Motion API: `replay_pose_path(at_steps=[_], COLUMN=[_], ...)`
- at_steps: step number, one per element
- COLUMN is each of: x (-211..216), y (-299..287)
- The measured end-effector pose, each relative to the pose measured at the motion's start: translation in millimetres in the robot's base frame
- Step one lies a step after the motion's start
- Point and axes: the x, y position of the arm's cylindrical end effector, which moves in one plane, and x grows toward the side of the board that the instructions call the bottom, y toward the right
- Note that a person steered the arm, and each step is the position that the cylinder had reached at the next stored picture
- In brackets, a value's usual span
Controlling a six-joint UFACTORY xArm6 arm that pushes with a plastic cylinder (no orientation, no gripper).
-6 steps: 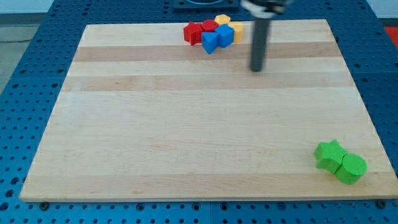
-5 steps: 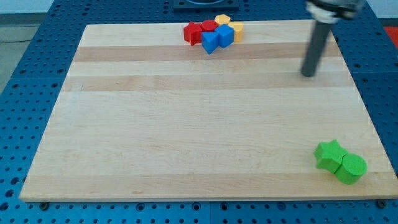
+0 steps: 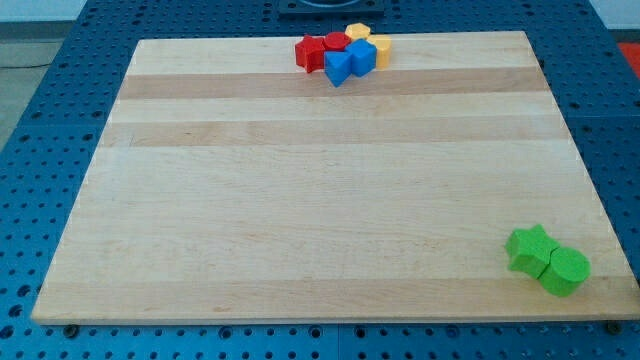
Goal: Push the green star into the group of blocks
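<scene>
The rod that stood over the board's upper right part a moment ago has left the view, so the tip's place relative to the blocks cannot be told. The wooden board (image 3: 300, 220) carries a tight cluster at its top edge: a red star (image 3: 309, 52), blue blocks (image 3: 349, 60) and yellow blocks (image 3: 368, 42) touching. The green star (image 3: 529, 249) lies at the lower right corner, touching a green cylinder (image 3: 565, 270), well apart from the cluster; it likely needs pushing from its lower right.

Lab bench: wooden board (image 3: 330, 220) on blue perforated table (image 3: 40, 150).
</scene>
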Motion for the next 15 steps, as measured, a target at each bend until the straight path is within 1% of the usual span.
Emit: replay_pose_path(at_steps=[1,2,3,4,5,6,7,8,9,10,11,12,15], x=[-2.7,-2.6,-18.4,-47.0,-59.9,-59.9,-76.1,-116.4,-142.9,-132.0,-131.5,-159.5,-277.7], y=[-36.6,-59.0,-71.4,-86.5,-118.7,-155.8,-182.7,-183.9,-188.0,-207.5,-229.0,-244.7,-296.3])
